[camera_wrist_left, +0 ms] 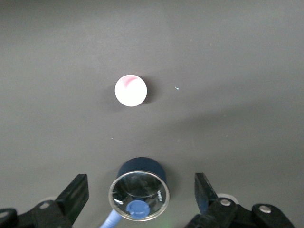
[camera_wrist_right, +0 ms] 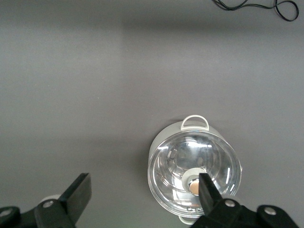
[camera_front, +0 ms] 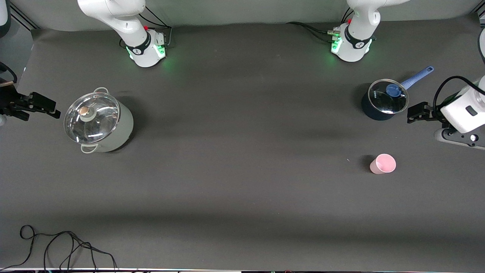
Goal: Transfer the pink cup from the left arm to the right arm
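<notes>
Wide bare stretch of the dark grey tabletop [camera_front: 242, 151] through the middle. Obstacles: a lidded pale green steel stockpot [camera_front: 99, 120] toward the right arm's end, a lidded dark blue saucepan [camera_front: 383, 99] toward the left arm's end, a loose black cable [camera_front: 64, 244] near the front edge's corner.

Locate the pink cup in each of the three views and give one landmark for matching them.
Front view: the pink cup stands upright on the table, nearer the camera than the blue saucepan, toward the left arm's end.
Left wrist view: it shows from above, apart from the saucepan.
Right wrist view: not in it.
Shared landmark: the blue saucepan.
</notes>
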`<state>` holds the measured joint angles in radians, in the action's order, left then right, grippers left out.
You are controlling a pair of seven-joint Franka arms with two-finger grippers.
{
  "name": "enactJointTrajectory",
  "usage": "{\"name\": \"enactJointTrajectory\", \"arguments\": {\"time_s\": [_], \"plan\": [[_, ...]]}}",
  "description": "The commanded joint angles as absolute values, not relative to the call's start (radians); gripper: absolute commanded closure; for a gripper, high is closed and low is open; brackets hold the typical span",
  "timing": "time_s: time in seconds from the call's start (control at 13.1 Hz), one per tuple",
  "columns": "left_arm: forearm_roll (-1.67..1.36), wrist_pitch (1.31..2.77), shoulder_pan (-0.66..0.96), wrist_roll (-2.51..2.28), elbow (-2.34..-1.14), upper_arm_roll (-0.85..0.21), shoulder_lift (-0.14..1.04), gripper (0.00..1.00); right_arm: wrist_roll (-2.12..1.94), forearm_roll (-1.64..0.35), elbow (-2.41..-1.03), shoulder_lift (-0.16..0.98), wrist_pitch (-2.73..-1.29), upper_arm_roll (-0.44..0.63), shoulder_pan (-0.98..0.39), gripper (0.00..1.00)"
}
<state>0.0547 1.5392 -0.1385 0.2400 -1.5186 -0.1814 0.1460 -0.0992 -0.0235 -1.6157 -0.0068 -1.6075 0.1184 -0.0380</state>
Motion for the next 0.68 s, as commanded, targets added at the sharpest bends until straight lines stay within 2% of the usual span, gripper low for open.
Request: {"name": "enactJointTrajectory", "arguments": {"time_s": [0.0, 0.38, 0.61], "plan": [[0.051, 1.554, -0.178, 0.459, -1.520, -0.173, 0.140, 0.01, -0.112, -0.008, -1.605, -0.003, -1.595, 0.124, -0.043, 0.00], [0.029, 1.635, -0.254, 0.947, -1.517, -0.175, 0.193, 0.01, -0.118, -0.009, -1.603, -0.002, -1.595, 0.126, -0.037, 0.00], [-0.082, 1.695, -0.333, 1.223, -1.517, -0.175, 0.253, 0.01, -0.118, -0.009, -1.601, -0.002, -1.595, 0.126, -0.035, 0.00]]}}
